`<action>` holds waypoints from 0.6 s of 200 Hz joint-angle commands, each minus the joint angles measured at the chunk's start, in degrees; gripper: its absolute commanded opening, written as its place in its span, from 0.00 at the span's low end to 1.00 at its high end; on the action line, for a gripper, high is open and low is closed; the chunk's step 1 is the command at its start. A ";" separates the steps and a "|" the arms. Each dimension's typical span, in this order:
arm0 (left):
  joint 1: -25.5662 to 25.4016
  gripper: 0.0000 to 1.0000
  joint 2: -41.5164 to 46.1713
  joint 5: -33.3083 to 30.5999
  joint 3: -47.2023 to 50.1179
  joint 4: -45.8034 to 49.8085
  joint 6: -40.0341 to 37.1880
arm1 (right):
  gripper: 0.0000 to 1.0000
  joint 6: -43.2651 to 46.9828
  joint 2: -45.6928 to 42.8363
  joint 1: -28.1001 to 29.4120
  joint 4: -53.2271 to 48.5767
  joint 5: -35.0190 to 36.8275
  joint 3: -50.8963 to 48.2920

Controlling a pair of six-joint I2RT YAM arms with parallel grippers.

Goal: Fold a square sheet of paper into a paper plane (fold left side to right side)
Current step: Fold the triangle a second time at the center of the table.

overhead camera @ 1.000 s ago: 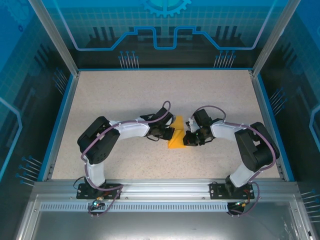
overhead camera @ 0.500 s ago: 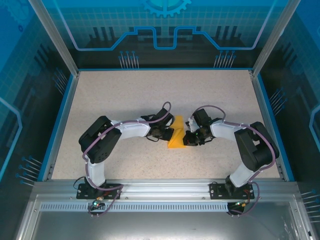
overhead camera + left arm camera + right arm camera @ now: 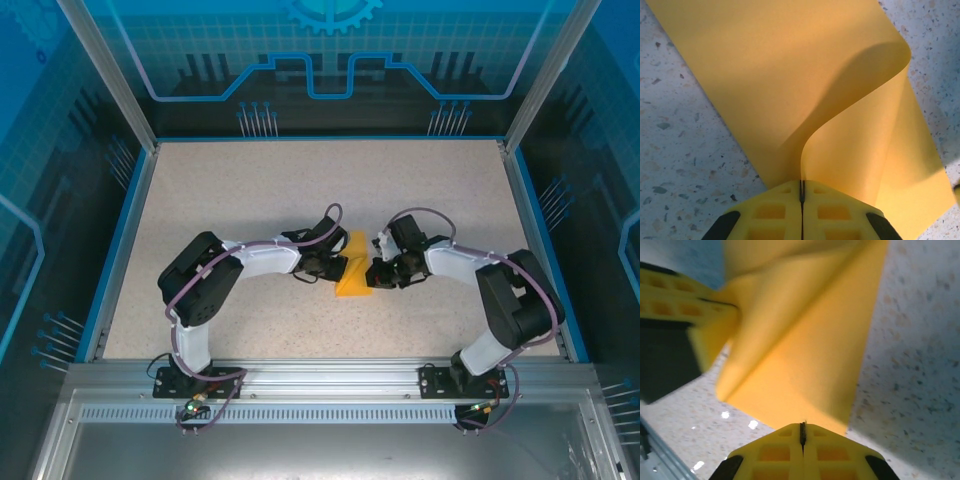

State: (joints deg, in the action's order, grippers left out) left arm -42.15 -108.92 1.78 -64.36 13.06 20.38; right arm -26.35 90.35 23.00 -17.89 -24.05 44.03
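With only the left jaws clenched on the paper (image 3: 790, 75), carry the flap over slowly, matching edges before creasing.

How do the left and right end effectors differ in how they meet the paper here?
The left end effector pinches a curled-up flap of the paper sheet; the right end effector is just above the sheet, holding nothing. The left reaches in from the sheet's left side, the right from its right. Both are shut.
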 commanded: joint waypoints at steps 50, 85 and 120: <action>0.40 0.07 -1.64 0.08 -0.42 0.92 -1.90 | 0.02 -8.19 5.75 0.63 12.76 -7.69 5.48; 0.32 0.07 -1.64 0.15 -0.42 0.83 -1.90 | 0.02 -8.46 9.35 1.05 13.05 -6.62 6.85; 0.32 0.07 -1.69 0.19 -0.57 0.83 -2.00 | 0.02 -7.89 11.69 1.34 12.12 -5.82 8.18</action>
State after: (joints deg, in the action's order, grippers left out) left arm -42.15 -108.92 1.78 -64.36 13.06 19.35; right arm -33.95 100.66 23.46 -5.67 -30.06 50.85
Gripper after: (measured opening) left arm 0.073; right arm 0.042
